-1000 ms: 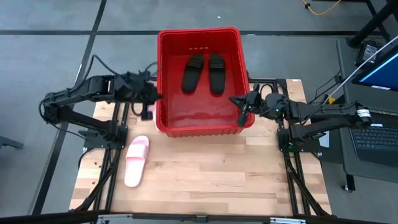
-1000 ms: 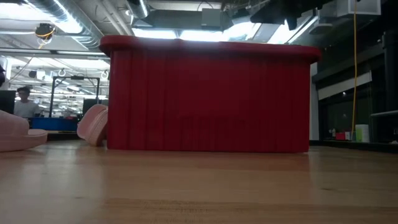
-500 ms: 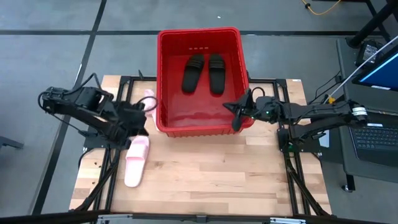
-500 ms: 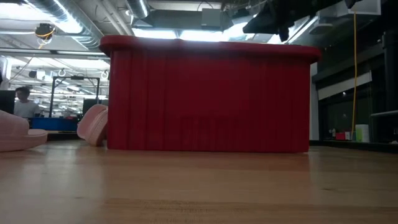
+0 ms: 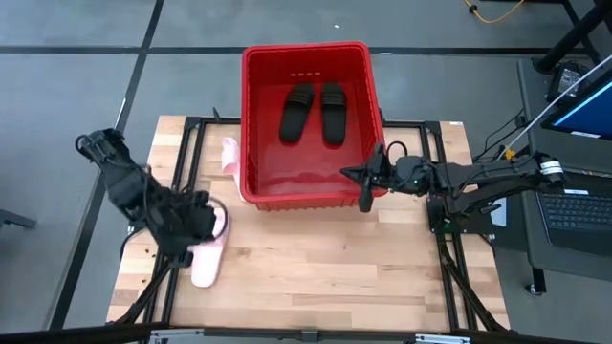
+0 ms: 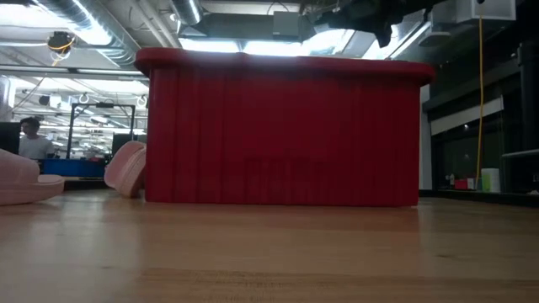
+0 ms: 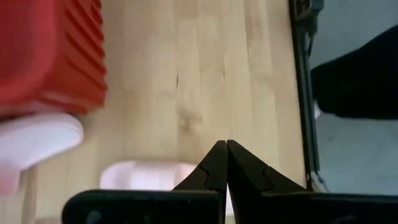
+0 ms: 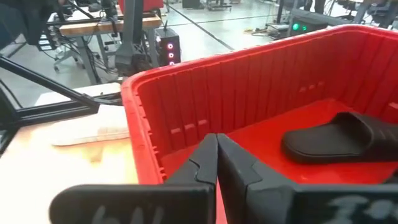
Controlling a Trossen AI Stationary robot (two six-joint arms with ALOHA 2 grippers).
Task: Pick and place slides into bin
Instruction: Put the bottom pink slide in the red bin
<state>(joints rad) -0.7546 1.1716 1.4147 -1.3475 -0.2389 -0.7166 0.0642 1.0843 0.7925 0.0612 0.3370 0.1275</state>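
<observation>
**Left arm drops to flat pink slide**

Bin (image 5: 306, 124) holds both black slides (image 5: 313, 112) side by side on its floor, far end. Two pink ones remain out: one flat on table (image 5: 316, 277) (image 5: 207, 250), front-left of bin; other propped on edge vs bin's left outer wall (image 5: 229, 156).

Change over the last sec: left gripper (image 5: 196, 222) was up by bin's left wall, near propped slide; it's swung back & down, now over strap end of flat pink slide. Fingers (image 7: 225, 163) pinched together, nothing between them. Prob. means flat slide is next pick; jaws need to part first.

Right gripper (image 5: 365, 180) has edged along bin's front-right corner, now at the rim, clenched, empty. Looks like it's waiting.

Progress est.: half done, 2 in, 2 to go. Person (image 6: 31, 139) visible far in room bkgd.
</observation>
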